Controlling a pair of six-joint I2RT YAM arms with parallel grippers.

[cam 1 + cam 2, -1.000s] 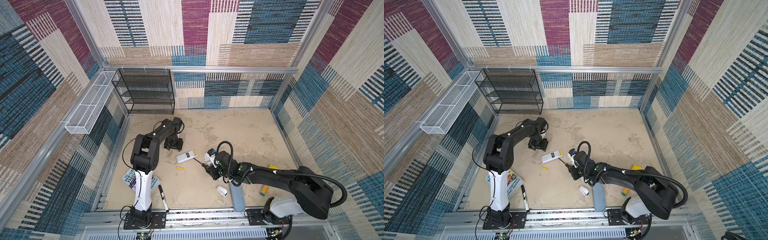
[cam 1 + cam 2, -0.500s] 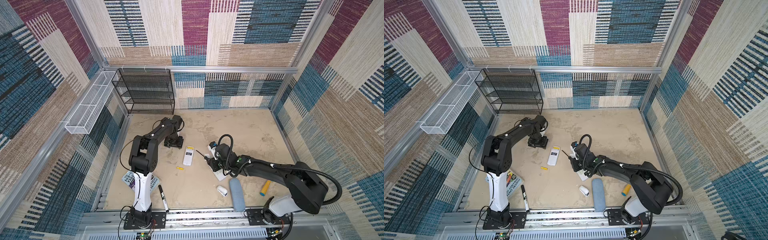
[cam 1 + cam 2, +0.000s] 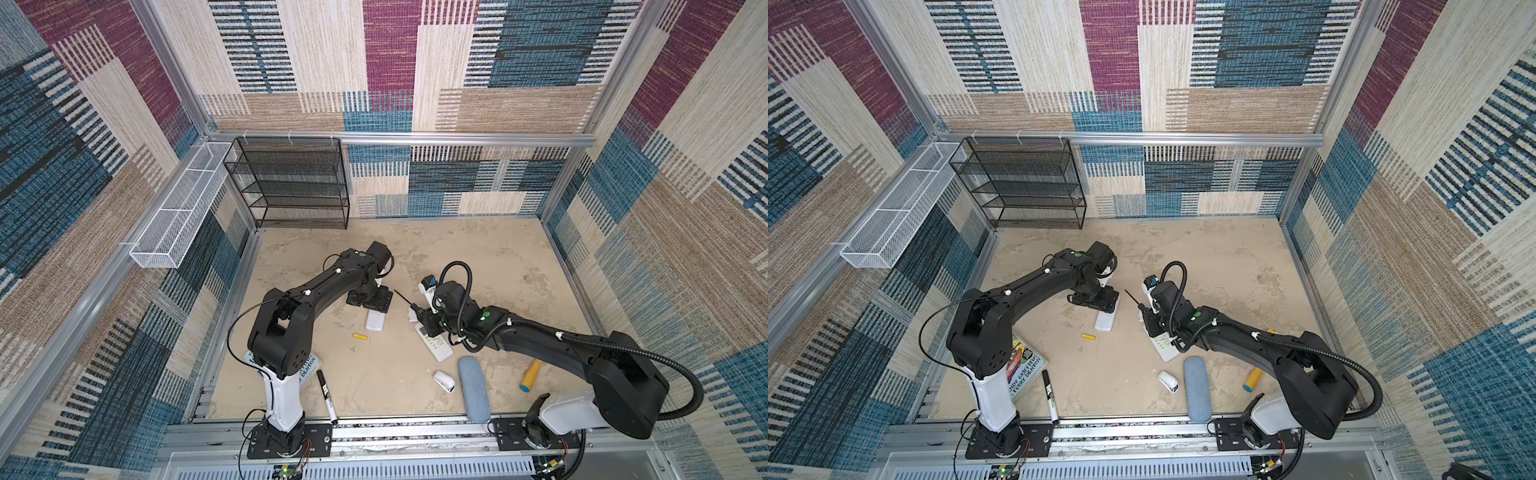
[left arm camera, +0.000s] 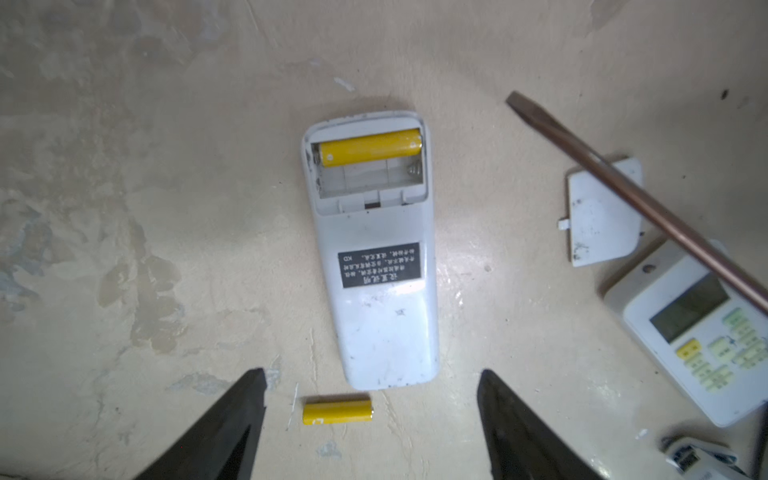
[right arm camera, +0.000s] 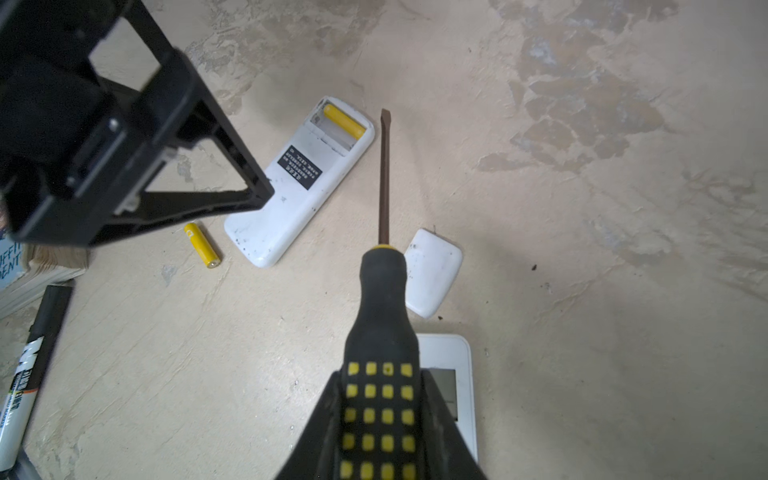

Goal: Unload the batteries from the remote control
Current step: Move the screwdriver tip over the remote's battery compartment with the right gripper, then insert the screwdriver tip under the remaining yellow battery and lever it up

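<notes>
Beige mottled desk point(image 3: 478, 257), and the big news on it: the left pincer point(image 4: 370, 376) has slid in over the white plastic remote control point(image 4: 374, 291) and spread its jaws wide, with nothing in them. That remote lies face down and has swung round about a quarter turn since a second ago, so it now runs lengthwise between the jaws. Looks lined up for a grab to me.

The right pincer point(image 5: 380, 382) is clamped on the black-and-yellow-handled flat screwdriver point(image 5: 384, 174), blade just beside the remote, not touching. The small white battery cover point(image 4: 602, 212) is off and lies apart.

One yellow cylindrical battery point(image 4: 370, 147) sits in the open bay and the slot next to it is empty. The other yellow battery point(image 4: 337, 412) lies loose on the desk by the remote's opposite end. Halfway done on this remote, I reckon.
</notes>
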